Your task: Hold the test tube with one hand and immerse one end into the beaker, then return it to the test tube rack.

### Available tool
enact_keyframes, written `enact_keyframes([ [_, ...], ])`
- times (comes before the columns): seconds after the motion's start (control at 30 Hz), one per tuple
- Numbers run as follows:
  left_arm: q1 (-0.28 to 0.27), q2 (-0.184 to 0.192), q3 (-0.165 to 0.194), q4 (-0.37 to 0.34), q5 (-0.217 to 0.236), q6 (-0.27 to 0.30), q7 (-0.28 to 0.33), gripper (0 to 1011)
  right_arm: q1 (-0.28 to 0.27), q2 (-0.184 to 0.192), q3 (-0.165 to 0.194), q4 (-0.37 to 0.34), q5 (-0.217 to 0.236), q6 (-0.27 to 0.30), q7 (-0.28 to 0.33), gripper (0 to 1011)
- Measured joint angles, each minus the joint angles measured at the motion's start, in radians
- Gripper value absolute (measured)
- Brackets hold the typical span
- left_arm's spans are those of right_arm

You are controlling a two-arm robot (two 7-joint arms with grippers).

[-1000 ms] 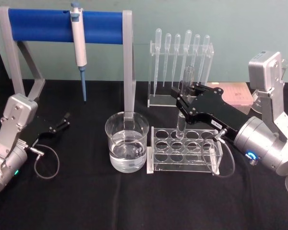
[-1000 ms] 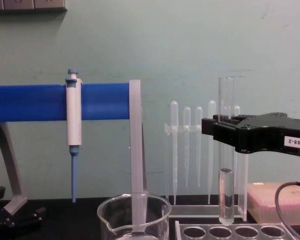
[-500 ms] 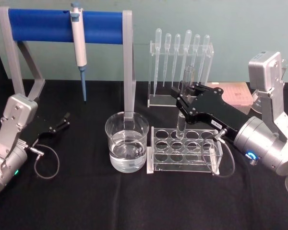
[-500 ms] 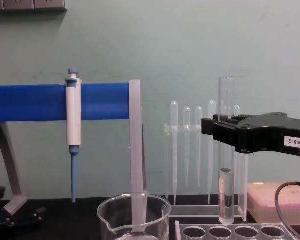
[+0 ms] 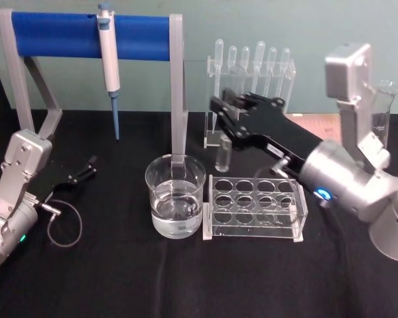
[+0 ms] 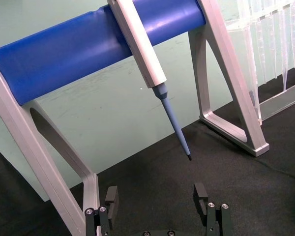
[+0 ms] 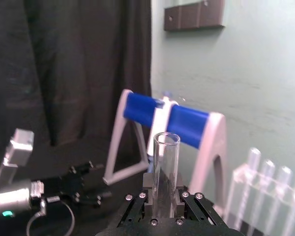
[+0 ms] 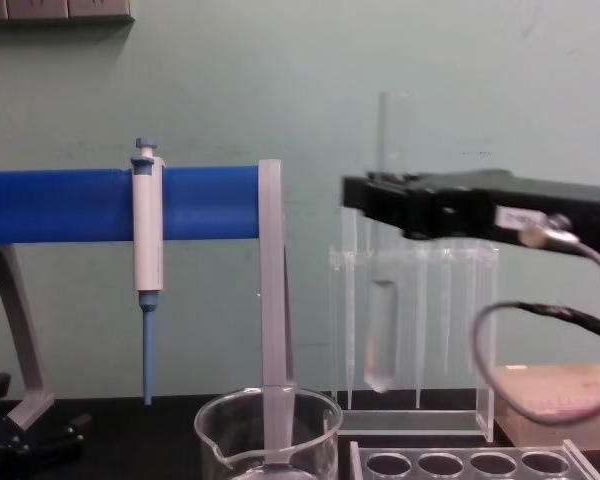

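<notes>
My right gripper (image 5: pixel 228 112) is shut on the test tube (image 5: pixel 223 159), a clear glass tube held upright in the air. The tube hangs above the left end of the clear tube rack (image 5: pixel 255 207). In the chest view the test tube (image 8: pixel 382 335) has its round bottom about level with the beaker (image 8: pixel 270 432) rim and slightly to its right, with the right gripper (image 8: pixel 378 205) clamped around its upper half. The right wrist view shows the test tube (image 7: pixel 165 164) rising between the right gripper (image 7: pixel 164 196) fingers. The beaker holds clear liquid. My left gripper (image 6: pixel 156 200) rests open at the table's left.
A blue-barred stand (image 5: pixel 93 34) carries a white-and-blue pipettor (image 5: pixel 109 63) behind the beaker. A clear holder with several plastic pipettes (image 5: pixel 252 73) stands behind the rack. A pink box (image 8: pixel 560 400) lies at the right rear. Black cloth covers the table.
The right gripper has lifted the test tube clear of the rack and carried it left toward the beaker. The left arm has not moved.
</notes>
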Motion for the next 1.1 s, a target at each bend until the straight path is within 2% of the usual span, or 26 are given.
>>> enact_keyframes([
  [0.2, 0.0, 0.0, 0.0, 0.0, 0.0, 0.0, 0.0, 1000, 0.056, -0.042, -0.05, 0.039, -0.013, 0.002, 0.006, 225],
  [0.33, 0.0, 0.0, 0.0, 0.0, 0.0, 0.0, 0.0, 1000, 0.09, -0.076, -0.086, 0.09, -0.024, -0.008, 0.013, 225],
  [0.5, 0.0, 0.0, 0.0, 0.0, 0.0, 0.0, 0.0, 1000, 0.116, -0.11, -0.125, 0.189, -0.044, -0.037, 0.025, 226],
  [0.9, 0.0, 0.0, 0.0, 0.0, 0.0, 0.0, 0.0, 1000, 0.107, -0.14, -0.149, 0.323, -0.07, -0.112, 0.049, 225],
  [1.1, 0.0, 0.0, 0.0, 0.0, 0.0, 0.0, 0.0, 1000, 0.097, -0.149, -0.152, 0.353, -0.077, -0.128, 0.059, 225],
])
